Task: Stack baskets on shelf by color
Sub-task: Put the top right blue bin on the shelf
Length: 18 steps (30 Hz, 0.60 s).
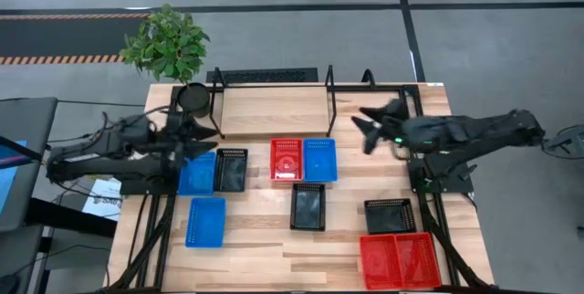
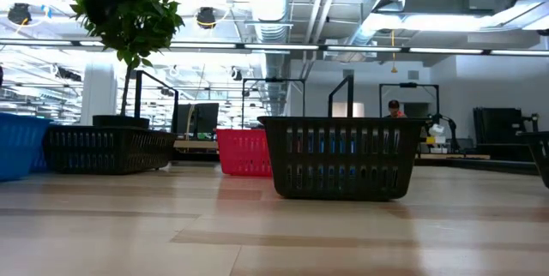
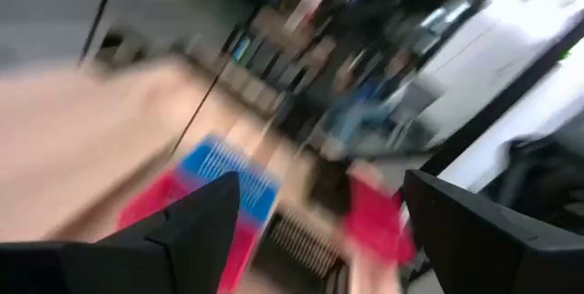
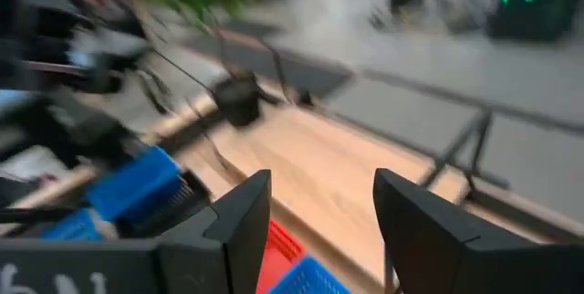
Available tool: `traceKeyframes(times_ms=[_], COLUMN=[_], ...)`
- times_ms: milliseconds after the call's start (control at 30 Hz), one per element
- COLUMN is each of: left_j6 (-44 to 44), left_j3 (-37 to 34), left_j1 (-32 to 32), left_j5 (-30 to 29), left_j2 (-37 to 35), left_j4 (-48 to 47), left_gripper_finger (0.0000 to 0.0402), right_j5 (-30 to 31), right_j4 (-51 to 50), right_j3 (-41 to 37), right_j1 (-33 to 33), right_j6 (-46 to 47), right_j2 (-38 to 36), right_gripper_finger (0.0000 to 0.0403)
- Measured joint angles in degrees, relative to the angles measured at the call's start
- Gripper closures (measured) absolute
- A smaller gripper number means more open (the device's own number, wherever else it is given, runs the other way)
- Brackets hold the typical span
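I see my left claw (image 1: 208,133) spread wide and empty, hovering at the shelf's (image 1: 274,110) left end, just above a blue basket (image 1: 196,173) with a black basket (image 1: 231,169) touching it. My right claw (image 1: 368,125) is about half open, holding nothing, off the shelf's right end. In front of the shelf a red basket (image 1: 286,159) and another blue one (image 1: 319,159) sit side by side on the tabletop (image 1: 265,253); the shelf board itself carries no basket.
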Motion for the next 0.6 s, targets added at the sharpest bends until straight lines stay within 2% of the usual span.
traceKeyframes(times_ms=[167, 333, 433, 600], left_j6=[-7.09, -12.72, -15.0, -16.92], left_j3=[4.3, 3.84, 3.84, 3.84], left_j1=[-0.07, -1.05, -1.52, -1.67], left_j5=[0.91, 0.35, -2.0, -8.31], left_j2=[6.16, 8.48, 9.08, 9.05], left_j4=[-12.84, -22.67, -27.63, -33.03], left_gripper_finger=[0.0121, 0.0131, 0.0132, 0.0133], right_j5=[-4.55, -10.81, -12.97, -13.08], right_j4=[-10.64, -18.52, -22.51, -26.21], right_j3=[7.14, 8.1, 8.1, 8.21], right_j1=[-3.78, -6.13, -6.52, -4.92], right_j6=[9.45, 17.06, 20.91, 26.76], right_j2=[12.11, 20.74, 24.7, 28.38], right_gripper_finger=[0.0187, 0.0188, 0.0187, 0.0188])
